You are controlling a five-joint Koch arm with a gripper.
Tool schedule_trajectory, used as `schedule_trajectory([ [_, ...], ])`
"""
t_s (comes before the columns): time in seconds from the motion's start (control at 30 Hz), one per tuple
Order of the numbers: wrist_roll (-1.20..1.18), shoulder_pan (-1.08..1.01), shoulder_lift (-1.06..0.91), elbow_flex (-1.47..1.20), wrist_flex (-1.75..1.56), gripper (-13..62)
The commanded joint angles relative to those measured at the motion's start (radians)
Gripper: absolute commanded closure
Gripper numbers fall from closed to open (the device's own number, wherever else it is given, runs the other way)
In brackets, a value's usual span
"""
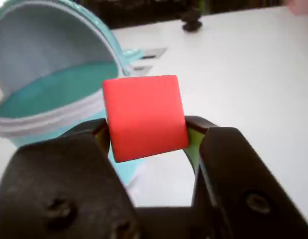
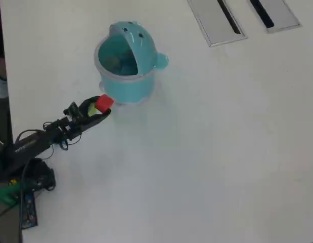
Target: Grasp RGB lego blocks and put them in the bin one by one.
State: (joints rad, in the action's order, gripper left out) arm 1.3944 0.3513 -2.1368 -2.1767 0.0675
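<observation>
A red lego block (image 1: 144,115) is clamped between my two black jaws; my gripper (image 1: 146,134) is shut on it. From overhead the red block (image 2: 103,103) and gripper (image 2: 101,108) hang just lower left of the bin (image 2: 127,81), close to its wall. The bin is a round teal bucket (image 1: 42,94) with its domed lid flipped open, and its inside shows at the upper left of the wrist view. Some bluish shape lies inside the bin (image 2: 121,63), too unclear to name. No other block shows on the table.
Two grey slotted panels (image 2: 217,20) lie at the table's far edge in the overhead view. A small dark knob-like object (image 1: 191,20) stands at the back in the wrist view. The arm's base and cables (image 2: 25,172) sit at the left edge.
</observation>
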Motion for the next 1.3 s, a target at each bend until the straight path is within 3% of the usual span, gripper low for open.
schedule_trajectory([
  [0.0,0.026,0.011,0.012,0.133,-0.08,39.5],
  [0.87,0.028,0.327,0.446,0.782,0.031,39.5],
  [1.27,0.058,0.331,0.699,0.986,0.023,39.4],
])
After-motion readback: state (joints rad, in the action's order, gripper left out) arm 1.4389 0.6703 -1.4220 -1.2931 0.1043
